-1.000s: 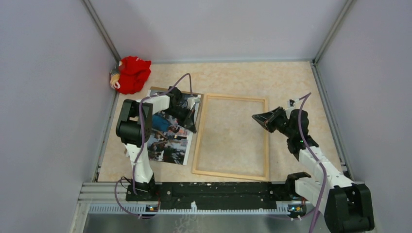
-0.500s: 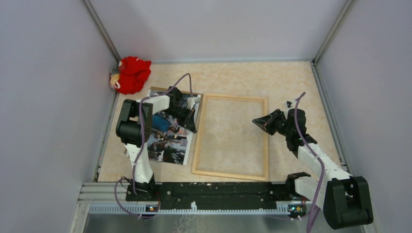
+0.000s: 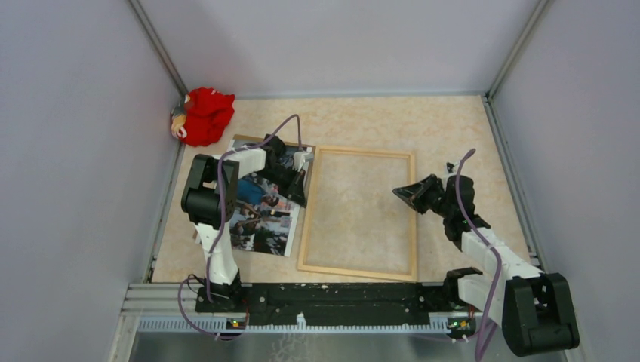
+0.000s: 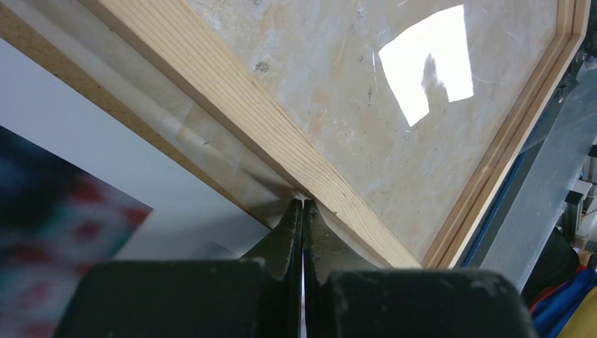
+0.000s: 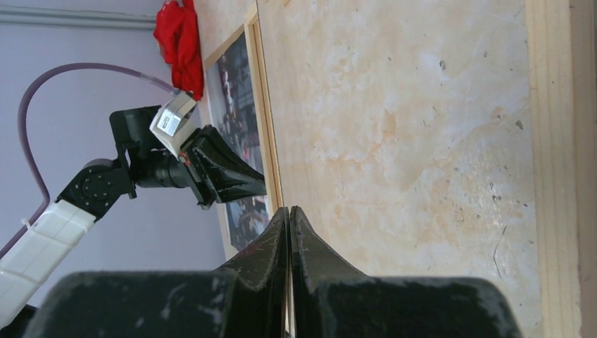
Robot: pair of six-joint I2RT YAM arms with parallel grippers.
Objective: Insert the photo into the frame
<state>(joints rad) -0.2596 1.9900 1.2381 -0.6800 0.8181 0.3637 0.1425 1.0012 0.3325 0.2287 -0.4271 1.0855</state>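
Since the left gripper [image 4: 303, 205] has its two fingers pressed tight together with nothing between them, it cannot pick up the photo [image 3: 260, 226] the way it is now. The photo lies flat, picture side up, on a brown board [image 3: 240, 140], just to the left of the frame [image 3: 355, 270], and the frame lies flat on the table [image 3: 362, 121] with nothing inside it. The left gripper's tip sits low, right by the frame's left wooden side, in the thin gap between frame and board. If it pushes sideways from there, I think it could shove the frame away or bump it crooked, because the tip looks like it touches the wood. If it scrapes at the photo's edge, the shiny paper may bend or slide off the board, since flat paper is hard to get under. It might also grab the brown board along with the photo, as the two lie stacked. The right gripper [image 5: 288, 211] is pinched shut too, holding nothing, and hangs over the frame near its right side. The two arms point at each other, so they could bump if both reach in
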